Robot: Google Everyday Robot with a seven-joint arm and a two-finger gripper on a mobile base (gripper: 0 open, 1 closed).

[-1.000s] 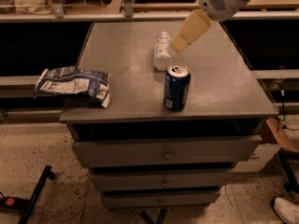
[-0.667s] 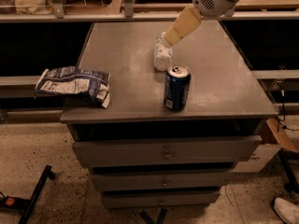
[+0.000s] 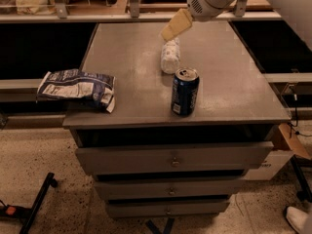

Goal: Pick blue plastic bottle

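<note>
The bottle (image 3: 170, 56) lay on its side near the middle of the table (image 3: 122, 48), just behind the soda can (image 3: 185, 91) and well apart from the snack bag (image 3: 78, 87) at the left edge. The gripper (image 3: 171, 29) hung just above the bottle's far end; whether it was open or closed could not be told. The bottle looked light, thin-walled and apt to roll or dent, so a gentle hold across its ribbed middle seemed best.
</note>
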